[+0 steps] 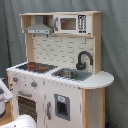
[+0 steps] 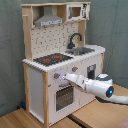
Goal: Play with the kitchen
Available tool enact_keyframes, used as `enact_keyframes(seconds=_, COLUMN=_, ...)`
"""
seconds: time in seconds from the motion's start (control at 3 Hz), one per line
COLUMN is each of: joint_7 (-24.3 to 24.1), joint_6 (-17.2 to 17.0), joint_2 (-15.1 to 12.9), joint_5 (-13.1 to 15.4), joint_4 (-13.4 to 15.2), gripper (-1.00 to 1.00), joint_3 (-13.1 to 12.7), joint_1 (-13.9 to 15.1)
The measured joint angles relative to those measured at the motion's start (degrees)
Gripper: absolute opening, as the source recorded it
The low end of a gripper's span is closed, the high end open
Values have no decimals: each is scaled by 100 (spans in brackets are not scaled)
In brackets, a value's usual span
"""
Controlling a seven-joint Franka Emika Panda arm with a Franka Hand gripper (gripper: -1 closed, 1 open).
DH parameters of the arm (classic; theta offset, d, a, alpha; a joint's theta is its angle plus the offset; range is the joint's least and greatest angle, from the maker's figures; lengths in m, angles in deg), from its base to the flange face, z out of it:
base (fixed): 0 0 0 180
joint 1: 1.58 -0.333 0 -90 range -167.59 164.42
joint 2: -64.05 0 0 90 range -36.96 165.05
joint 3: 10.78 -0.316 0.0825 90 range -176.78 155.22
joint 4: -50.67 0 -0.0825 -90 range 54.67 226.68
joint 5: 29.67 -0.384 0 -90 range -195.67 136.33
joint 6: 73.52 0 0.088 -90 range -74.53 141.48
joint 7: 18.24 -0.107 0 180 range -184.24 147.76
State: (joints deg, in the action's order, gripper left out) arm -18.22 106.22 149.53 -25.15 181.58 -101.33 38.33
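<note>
- Kitchen [image 2: 60, 60]: large toy of pale wood and white panels, standing on a wooden floor [image 2: 20, 120]; likely rigid, too heavy to lift; best worked by knobs.
- Arm [image 2: 102, 89]: drawing back from the front panel.
- Claw [image 2: 62, 77]: at the stove knobs, above the oven door [image 2: 64, 96]; clenched or released, cannot tell.

Grey-green curtain [image 2: 11, 55] hangs as backdrop in both exterior views; pale wooden floor [image 2: 22, 119] near, evenly lit.
</note>
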Motion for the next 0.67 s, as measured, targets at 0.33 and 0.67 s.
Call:
enact_keyframes(seconds=0.33, joint_7=400, joint_6=-289, joint_2=56, joint_5=-80, joint_4=208, gripper=100, joint_3=-11, joint_1=-412)
enact_keyframes(seconds=0.67, joint_7=748, joint_6=-538, joint_2=98, joint_5=-143, joint_4=393, gripper=100, joint_3=-19, joint_1=-767)
